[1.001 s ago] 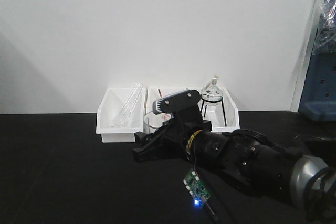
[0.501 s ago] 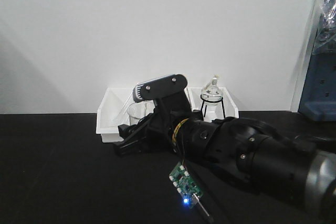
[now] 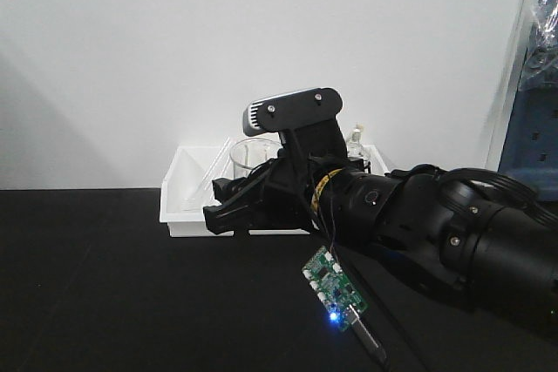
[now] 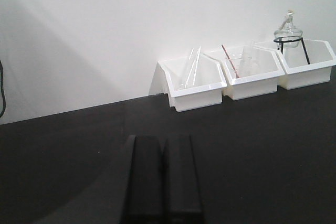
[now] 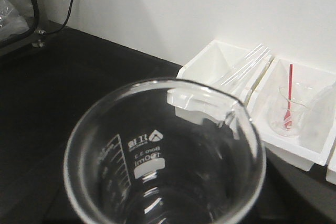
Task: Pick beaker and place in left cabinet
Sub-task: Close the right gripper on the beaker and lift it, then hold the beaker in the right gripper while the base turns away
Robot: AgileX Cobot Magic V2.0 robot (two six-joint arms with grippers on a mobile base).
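My right gripper (image 3: 228, 203) is shut on the clear glass beaker (image 3: 254, 155) and holds it upright above the black table, in front of the white bins. In the right wrist view the beaker (image 5: 137, 157) fills the lower frame, seen down its open mouth, with printed graduations on its wall; the fingers are hidden below it. My left gripper (image 4: 162, 142) is shut and empty, held well above the table and well short of the bins. The pale grey left cabinet is out of view.
Three white bins (image 4: 197, 86) stand along the back wall. They hold glass tubes (image 4: 191, 66), a beaker with a red rod (image 5: 288, 111), and a flask on a black tripod (image 4: 289, 35). A blue unit (image 3: 528, 141) stands at far right. A green circuit board (image 3: 334, 287) hangs under the right arm.
My right gripper has lifted the beaker higher by the bins, swinging left first and then up and slightly right. The bins have not moved.
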